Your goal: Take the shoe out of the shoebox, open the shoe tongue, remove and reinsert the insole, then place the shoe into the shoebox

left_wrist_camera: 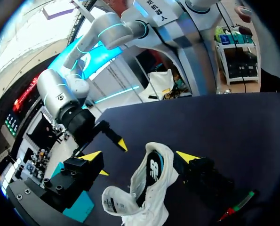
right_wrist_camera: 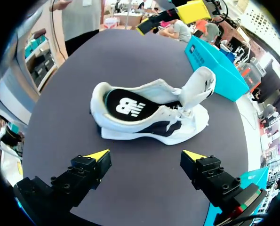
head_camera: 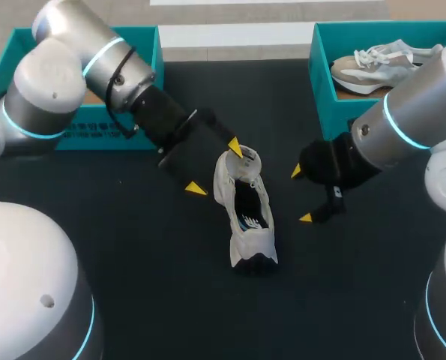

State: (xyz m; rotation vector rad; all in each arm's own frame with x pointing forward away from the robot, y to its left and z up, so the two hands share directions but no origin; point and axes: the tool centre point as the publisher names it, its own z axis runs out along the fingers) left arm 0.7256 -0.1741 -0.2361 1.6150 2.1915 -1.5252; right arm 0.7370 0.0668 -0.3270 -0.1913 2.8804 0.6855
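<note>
**A:** In the head view, where is the shoe [head_camera: 246, 217] lying?

**B:** Out on the counter [head_camera: 133, 255], heel pointing to 6 o'clock, tongue [head_camera: 242, 166] standing up at 12. The left pincer [head_camera: 215, 169] is hovering released at the shoe's 10 o'clock. One tip is well above the tongue, and it isn't touching. The right pincer [head_camera: 300, 195] is hanging released at 3 o'clock, apart from the shoe. The left box [head_camera: 76, 139] is standing at 11 o'clock. The right box [head_camera: 321, 82], holding a second shoe [head_camera: 380, 64], is at 1.

**A:** And the left wrist view?

**B:** The shoe is sitting between the spread fingers, nearer one of them, and they aren't squeezing it. The insole [left_wrist_camera: 154, 168] is showing inside, so I'm judging it isn't out yet.

**A:** The right wrist view?

**B:** The shoe is lying side-on ahead of the gaping fingers, untouched. The tongue is folding toward the toe, baring the insole's heel end.

**A:** So how should the pull be going?

**B:** I'm thinking the left should be pinning the tongue or toe. Meanwhile the right should be pinching the insole's heel edge and peeling it up slowly, so the shoe isn't dragging along.
</note>
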